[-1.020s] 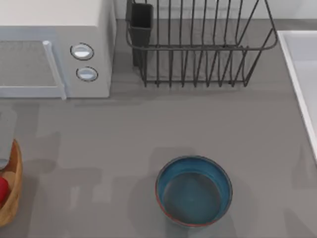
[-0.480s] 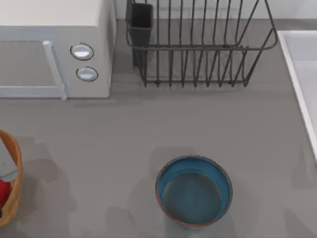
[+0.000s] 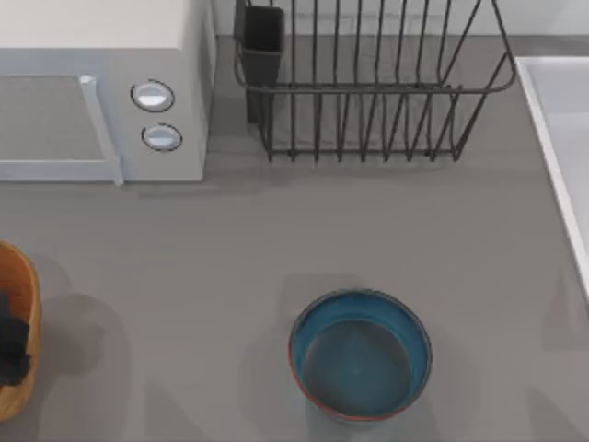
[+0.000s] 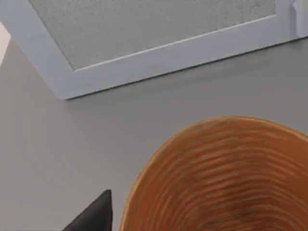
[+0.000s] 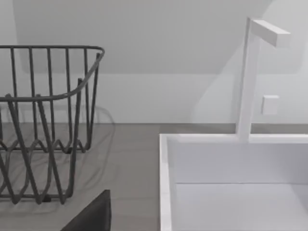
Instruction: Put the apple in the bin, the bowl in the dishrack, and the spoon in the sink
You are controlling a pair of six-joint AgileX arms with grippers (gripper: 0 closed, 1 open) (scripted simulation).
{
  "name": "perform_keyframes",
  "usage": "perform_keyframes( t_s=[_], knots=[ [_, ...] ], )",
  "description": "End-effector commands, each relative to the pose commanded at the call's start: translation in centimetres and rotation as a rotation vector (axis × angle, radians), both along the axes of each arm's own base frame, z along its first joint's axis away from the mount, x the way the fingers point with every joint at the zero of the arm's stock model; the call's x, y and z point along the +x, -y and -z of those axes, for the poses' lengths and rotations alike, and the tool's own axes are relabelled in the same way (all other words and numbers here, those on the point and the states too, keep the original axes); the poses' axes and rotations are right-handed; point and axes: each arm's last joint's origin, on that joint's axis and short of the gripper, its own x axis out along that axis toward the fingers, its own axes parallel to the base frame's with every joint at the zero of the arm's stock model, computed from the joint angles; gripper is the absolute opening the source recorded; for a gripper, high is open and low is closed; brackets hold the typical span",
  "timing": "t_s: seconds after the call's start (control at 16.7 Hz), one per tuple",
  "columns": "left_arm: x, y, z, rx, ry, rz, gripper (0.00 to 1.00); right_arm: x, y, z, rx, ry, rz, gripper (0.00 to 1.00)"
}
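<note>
- The apple had gone from sight at the bin (image 3: 20,368); something dark sat there instead.
- I judged it dropped in.
- I couldn't tell how my jaws stood.
- The bowl (image 3: 361,354) waited mid-surface, dishrack (image 3: 368,87) beyond.

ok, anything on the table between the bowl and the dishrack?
No. In the top view, only bare grey tabletop lies between the bowl and the dishrack.

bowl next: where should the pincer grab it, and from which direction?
Grip the bowl's thin rim from straight above, one finger inside the wall and one outside. It sits upright and open on the table, too wide to span across. Its right edge probably suits the right arm, since the dishrack stands behind it.
</note>
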Motion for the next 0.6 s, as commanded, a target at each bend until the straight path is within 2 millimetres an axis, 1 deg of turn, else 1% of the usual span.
perform_keyframes(
  t_s=[0.18,0.3,0.42,0.6],
  knots=[
    [-0.7,0.04,0.7,-0.168,0.269,-0.061,1.0,0.0,0.0,0.0,0.0,0.0,0.0,1.0],
    [-0.94,0.27,0.89,-0.249,0.385,-0.046,1.0,0.0,0.0,0.0,0.0,0.0,0.0,1.0],
    [-1.07,0.53,0.93,-0.297,0.444,-0.014,1.0,0.0,0.0,0.0,0.0,0.0,0.0,1.0],
    [-1.09,0.6,0.97,-0.305,0.452,-0.006,1.0,0.0,0.0,0.0,0.0,0.0,0.0,1.0]
  ],
)
